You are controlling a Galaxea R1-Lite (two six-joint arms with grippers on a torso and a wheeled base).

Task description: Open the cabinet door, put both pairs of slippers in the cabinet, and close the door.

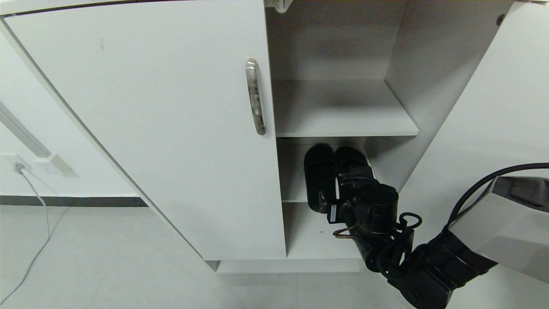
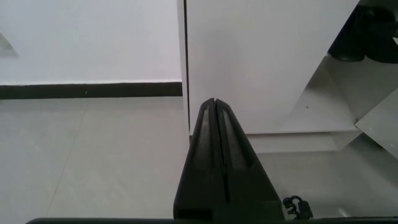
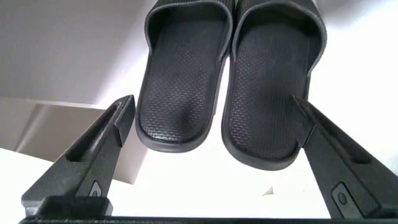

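Right tool (image 3: pixel 212 104) released just short of a pair of slippers (image 1: pixel 319 171) inside the cabinet (image 1: pixel 334 43).
Nearest us, the left tool (image 2: pixel 214 107) is clenched on nothing, low over the floor (image 2: pixel 93 162) before the shut left door (image 1: pixel 150 128). The right tool's fingers (image 3: pixel 106 143) spread either side of the heels, touching neither. The slippers are black with dimpled footbeds, side by side on the lower shelf (image 1: pixel 294 171). We judge the heels just past its edge, the arm hiding part. The right door (image 1: pixel 493 107) is open, and the upper shelf (image 1: pixel 343 111) lies beyond.

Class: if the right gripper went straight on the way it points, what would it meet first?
Probably the heels of the slippers, on the shelf just ahead of the right gripper; depth is unclear.
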